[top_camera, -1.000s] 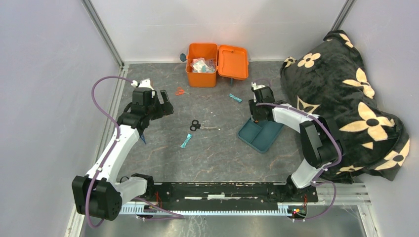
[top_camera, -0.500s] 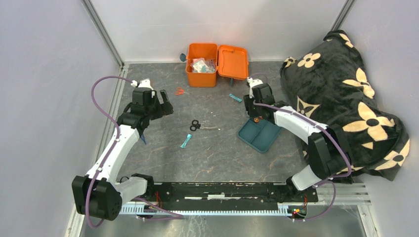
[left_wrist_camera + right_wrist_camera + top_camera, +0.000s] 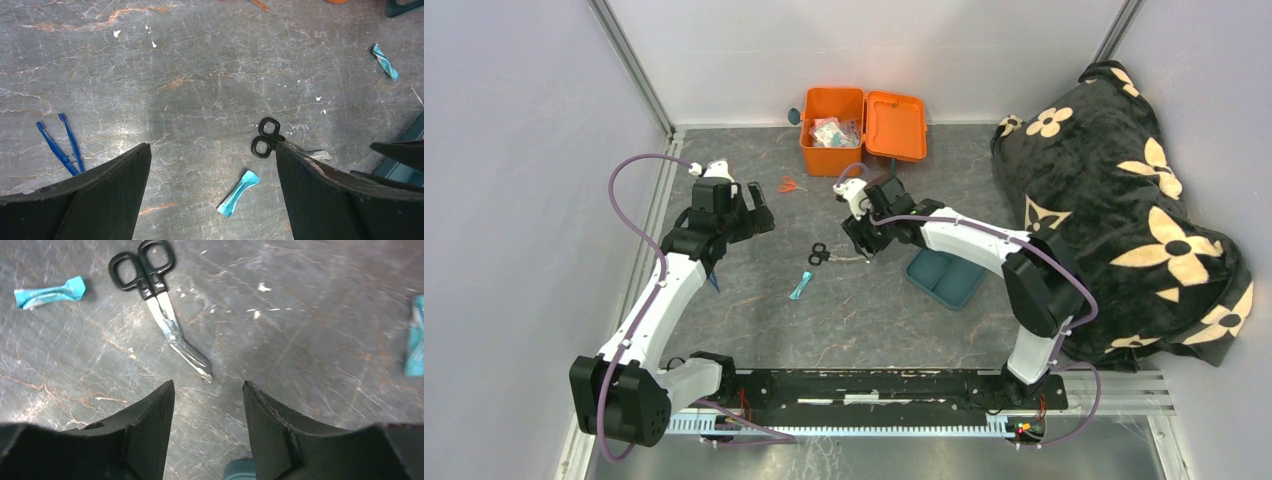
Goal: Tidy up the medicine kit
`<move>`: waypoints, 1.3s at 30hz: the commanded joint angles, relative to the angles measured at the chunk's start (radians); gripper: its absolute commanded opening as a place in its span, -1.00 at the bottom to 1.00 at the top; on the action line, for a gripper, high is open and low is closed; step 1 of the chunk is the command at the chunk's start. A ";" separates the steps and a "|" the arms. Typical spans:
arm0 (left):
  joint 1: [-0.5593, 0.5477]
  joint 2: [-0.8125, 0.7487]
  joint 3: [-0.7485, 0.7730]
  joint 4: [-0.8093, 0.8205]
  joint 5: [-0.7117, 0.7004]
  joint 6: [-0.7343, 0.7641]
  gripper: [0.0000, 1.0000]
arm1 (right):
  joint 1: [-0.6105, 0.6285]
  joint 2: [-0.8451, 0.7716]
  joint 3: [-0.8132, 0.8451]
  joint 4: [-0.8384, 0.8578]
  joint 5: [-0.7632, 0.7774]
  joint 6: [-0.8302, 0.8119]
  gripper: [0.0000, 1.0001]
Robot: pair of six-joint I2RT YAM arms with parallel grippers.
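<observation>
A grey marbled tabletop (image 3: 864, 320) is shown from above, with two arms bolted at its near edge. Nearest, a teal packet (image 3: 801, 286) (image 3: 238, 192) (image 3: 47, 292) is laid flat. Blue tweezers (image 3: 62, 145) are seen to its left, beside the left arm.

Just beyond the packet, black-handled scissors (image 3: 829, 256) (image 3: 267, 140) (image 3: 167, 322) are laid closed, handles to the left. The right gripper (image 3: 864, 242) (image 3: 208, 385) is held over their blade end. Its jaws are parted and nothing is grasped between them; the blade tip is seen just ahead of the gap. A teal tray (image 3: 944, 278) is set to the right of the scissors, partly covered by the right arm.

The left gripper (image 3: 746, 218) (image 3: 211, 150) is held above the tabletop on the left, its jaws spread wide and empty. A second packet (image 3: 385, 61) (image 3: 415, 342) is seen only in the wrist views.

Farther back, a small orange item (image 3: 789, 185) is seen. At the far edge the kit (image 3: 830, 160) is placed by the back wall, its lid (image 3: 896, 127) swung open to the right, with packets inside. A black blanket (image 3: 1114, 200) with cream flowers is heaped along the right side.
</observation>
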 commanded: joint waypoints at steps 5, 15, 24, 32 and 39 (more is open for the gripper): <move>0.006 -0.010 0.003 0.022 -0.008 0.010 1.00 | 0.053 0.153 0.157 -0.063 -0.091 -0.172 0.25; 0.006 -0.014 0.003 0.019 -0.018 0.010 1.00 | 0.105 0.329 0.352 -0.160 -0.050 -0.267 0.33; 0.006 -0.042 0.002 0.017 -0.059 0.005 1.00 | 0.108 0.376 0.355 -0.192 -0.054 -0.294 0.28; 0.009 -0.042 0.002 0.017 -0.065 0.002 1.00 | 0.109 0.385 0.306 -0.220 0.009 -0.284 0.17; 0.009 -0.038 0.000 0.016 -0.060 0.002 1.00 | 0.110 0.364 0.222 -0.211 0.060 -0.229 -0.14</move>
